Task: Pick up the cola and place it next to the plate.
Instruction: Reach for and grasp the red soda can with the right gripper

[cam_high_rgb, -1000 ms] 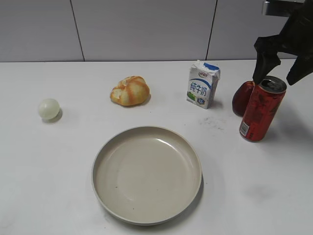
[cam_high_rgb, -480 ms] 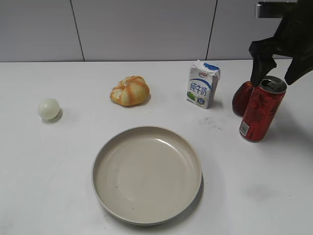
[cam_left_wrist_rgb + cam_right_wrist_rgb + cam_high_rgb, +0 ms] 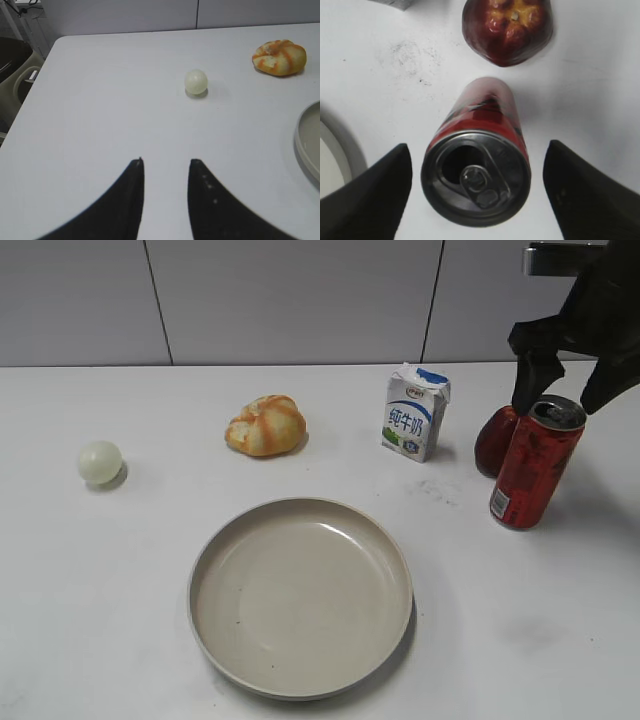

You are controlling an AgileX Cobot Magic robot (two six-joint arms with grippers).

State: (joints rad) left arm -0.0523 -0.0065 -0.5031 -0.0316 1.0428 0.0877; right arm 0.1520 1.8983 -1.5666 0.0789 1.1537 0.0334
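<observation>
The cola (image 3: 533, 465) is a tall red can with a silver opened top, standing upright at the right of the table. In the right wrist view the cola (image 3: 477, 172) shows from above, between the fingers. My right gripper (image 3: 566, 395) (image 3: 477, 150) is open and hovers over the can's top, one finger on each side, apart from it. The plate (image 3: 300, 512) is large, round and beige, at the front middle; its rim shows in the left wrist view (image 3: 306, 145) and in the right wrist view (image 3: 340, 135). My left gripper (image 3: 165, 161) is open and empty over bare table.
A dark red apple-like fruit (image 3: 495, 438) (image 3: 507, 27) stands just behind the can. A small milk carton (image 3: 414, 412) stands left of it. A bread roll (image 3: 266, 426) (image 3: 278, 57) and a pale ball (image 3: 100, 462) (image 3: 196, 81) lie at the left.
My right gripper has shifted slightly left over the can during the last second. The can and the other things have not moved.
</observation>
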